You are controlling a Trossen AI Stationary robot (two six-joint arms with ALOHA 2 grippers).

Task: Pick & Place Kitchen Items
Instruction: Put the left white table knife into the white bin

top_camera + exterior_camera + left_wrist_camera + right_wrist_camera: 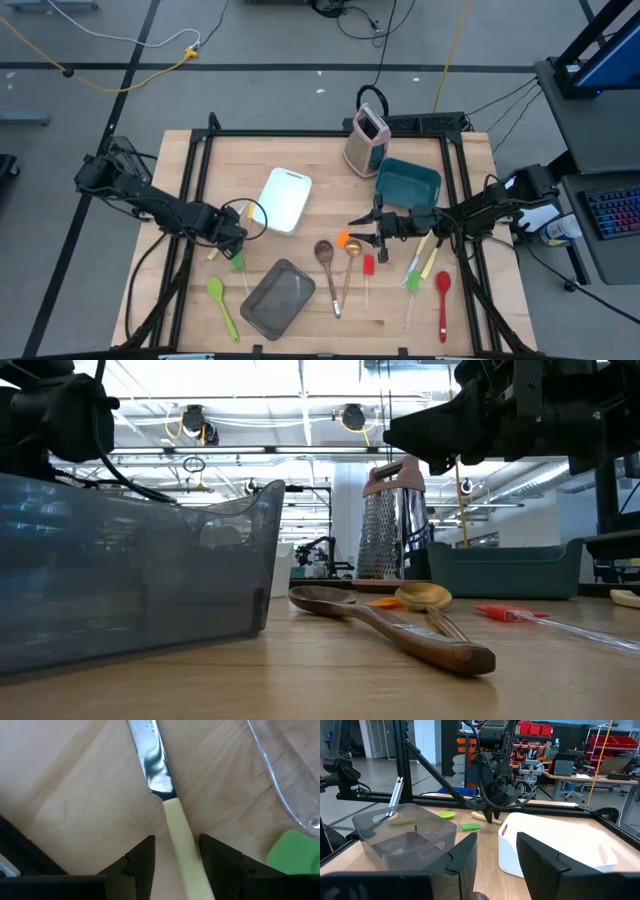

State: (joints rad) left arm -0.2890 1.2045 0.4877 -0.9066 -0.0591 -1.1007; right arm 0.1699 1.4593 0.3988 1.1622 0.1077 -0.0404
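While the yellow-handled knife (172, 815) lies flat on the wooden tabletop (300, 150), its pale handle runs between the two fingers of the left end effector (238, 237), which stand partly open on either side of it. The left finger (142, 862) has a gap to the handle; the other sits right at its edge, and I cannot tell whether it touches. In the high view this knife is near the left front corner of the white tray (285, 199), with a green spatula (238, 263) just beside it and a light green spoon (220, 303) nearer the front edge.

A grey pan (280, 297) sits toward the front middle. Beside it lie a brown wooden spoon (327, 262), a gold spoon (351, 262), a red spatula (368, 268) and, farther right, a red spoon (442, 300).

Over the orange spatula (343, 239), the right end effector (362, 231) hangs above the tabletop, fingers parted with nothing between them. Behind it are a teal bin (408, 182) and an upright box grater (366, 140).
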